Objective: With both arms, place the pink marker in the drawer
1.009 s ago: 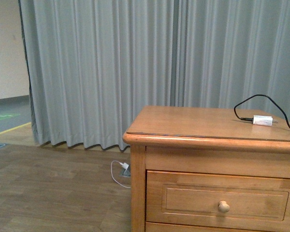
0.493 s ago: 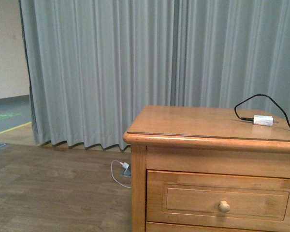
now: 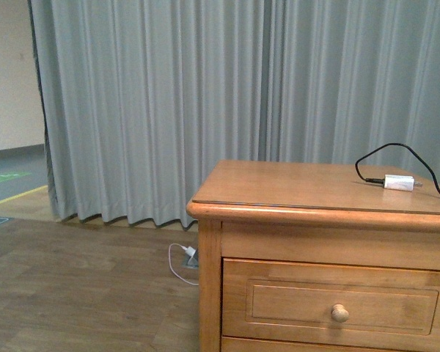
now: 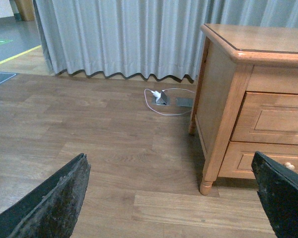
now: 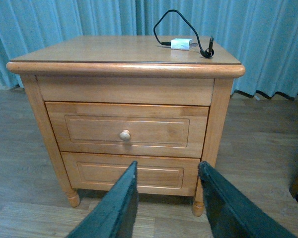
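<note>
we see no pink marker. the drawer (image 5: 126,130) is shut; its round knob (image 5: 124,135) looks hard, good to pinch. our left gripper (image 4: 171,198) fingers are wide, our right gripper (image 5: 167,198) fingers narrower, both empty.

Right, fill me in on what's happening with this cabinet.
Nothing is being handled yet. The wooden cabinet stands with its top drawer shut. A white adapter with a black cable lies on top. The right claw is open, facing the cabinet front without touching it. The left claw is open too, off to the side above the floor. No pink marker shows in any view.
</note>
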Controlling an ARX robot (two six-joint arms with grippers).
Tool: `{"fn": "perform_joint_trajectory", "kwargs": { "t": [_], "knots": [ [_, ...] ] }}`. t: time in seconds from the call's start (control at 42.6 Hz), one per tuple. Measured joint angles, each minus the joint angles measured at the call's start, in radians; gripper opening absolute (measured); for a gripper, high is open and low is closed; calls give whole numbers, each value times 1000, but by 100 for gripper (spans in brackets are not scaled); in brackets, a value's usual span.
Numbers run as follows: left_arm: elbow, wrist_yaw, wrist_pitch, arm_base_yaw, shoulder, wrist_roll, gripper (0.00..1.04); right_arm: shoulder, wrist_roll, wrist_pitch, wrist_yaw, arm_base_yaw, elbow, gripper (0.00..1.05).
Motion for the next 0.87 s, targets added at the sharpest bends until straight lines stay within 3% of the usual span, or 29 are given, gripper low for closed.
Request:
{"fn": "perform_joint_trajectory", "kwargs": {
  "t": [0.164,0.305,0.868],
  "knots": [
    [0,0,0,0,0,0,99,0,0,0,0,0,0,76],
    [0,0,0,0,0,0,99,0,1,0,0,0,0,98],
    [0,0,0,0,0,0,99,0,0,0,0,0,0,96]
  ]
}}
